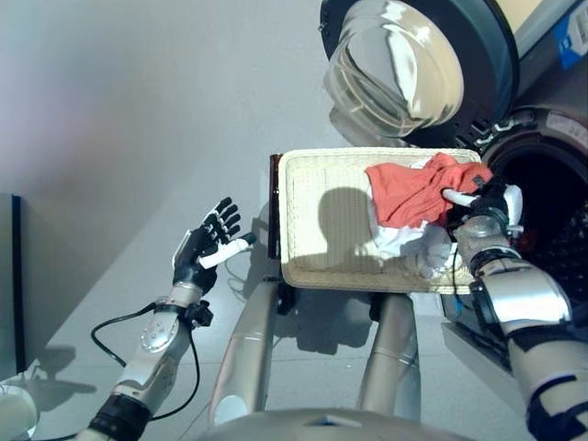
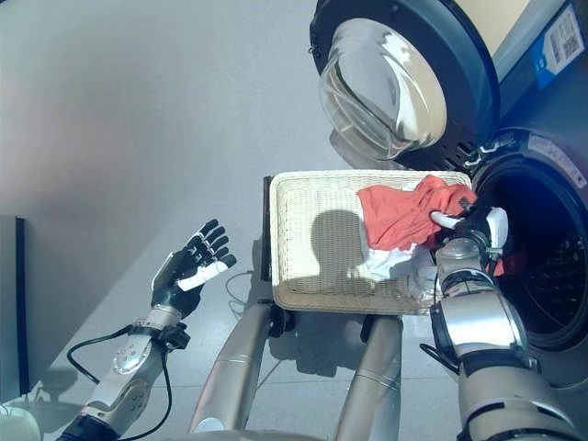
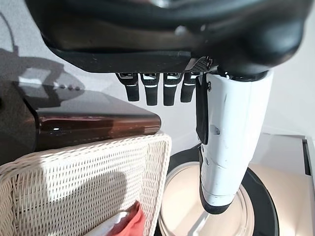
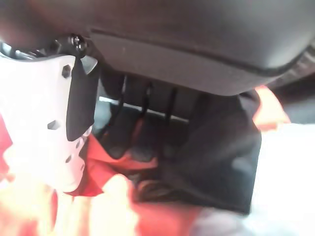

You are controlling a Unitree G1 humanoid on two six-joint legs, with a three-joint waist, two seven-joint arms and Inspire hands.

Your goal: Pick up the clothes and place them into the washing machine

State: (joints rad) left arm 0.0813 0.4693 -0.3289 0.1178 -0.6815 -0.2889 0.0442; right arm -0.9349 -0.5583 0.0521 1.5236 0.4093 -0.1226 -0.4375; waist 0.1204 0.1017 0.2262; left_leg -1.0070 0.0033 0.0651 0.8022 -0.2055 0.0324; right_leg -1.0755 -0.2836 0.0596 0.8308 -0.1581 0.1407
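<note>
Your right hand (image 1: 487,207) pinches the red shirt (image 1: 413,191) at the basket (image 1: 312,230) edge nearest the washer drum (image 1: 551,202); the grip looks shallow, though the wrist view is murky. Lift clear before swinging in. Your left hand (image 1: 207,243) hangs open, well apart.

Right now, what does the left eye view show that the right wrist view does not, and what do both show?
The left eye view shows the white wicker basket, the open washing machine door, the dark drum opening, a white garment under the red one, and the left hand, open and idle over the floor. Only the right wrist view shows, from close, the fingers curled into the fabric, with dark cloth beside them. Both show the right hand gripping the red garment.
</note>
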